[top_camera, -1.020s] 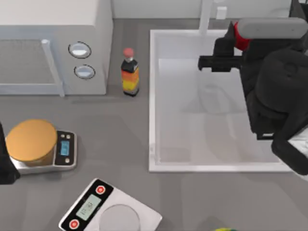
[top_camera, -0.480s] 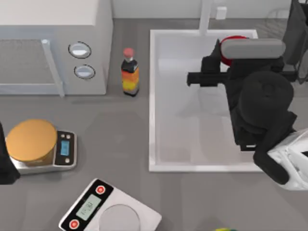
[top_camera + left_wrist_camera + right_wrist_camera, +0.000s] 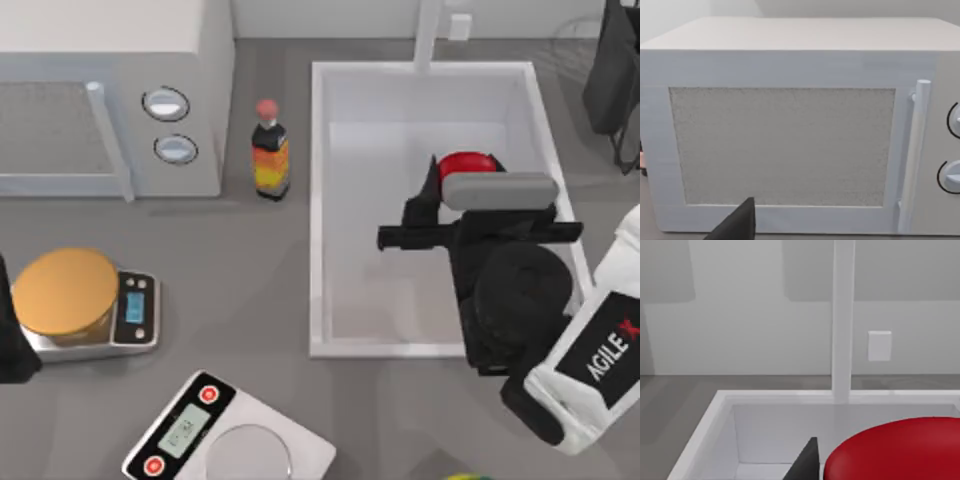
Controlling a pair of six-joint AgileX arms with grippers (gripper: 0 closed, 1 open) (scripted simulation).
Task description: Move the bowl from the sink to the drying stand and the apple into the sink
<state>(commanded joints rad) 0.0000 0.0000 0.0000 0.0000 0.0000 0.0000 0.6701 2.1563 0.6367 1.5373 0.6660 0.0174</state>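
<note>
The red apple (image 3: 462,164) hangs over the middle right of the white sink (image 3: 317,200), with my right gripper (image 3: 455,180) shut on it. In the right wrist view the apple (image 3: 895,452) bulges large beside one dark fingertip (image 3: 807,462), with the sink's back wall and the faucet post (image 3: 842,320) behind it. The bowl is out of view. My left arm (image 3: 10,345) is parked at the table's left edge. One of its dark fingertips (image 3: 737,225) shows in the left wrist view, in front of the microwave door.
A white microwave (image 3: 110,90) fills the back left, and a red-capped bottle (image 3: 270,150) stands beside it. Two scales lie front left, one (image 3: 135,310) carrying an orange disc (image 3: 65,292), the other (image 3: 190,425) bare. A dark wire frame (image 3: 612,80) stands at the back right.
My right arm has carried the apple from the sink's back right corner toward the front, to a spot over the basin's middle right. The left arm has not moved.
</note>
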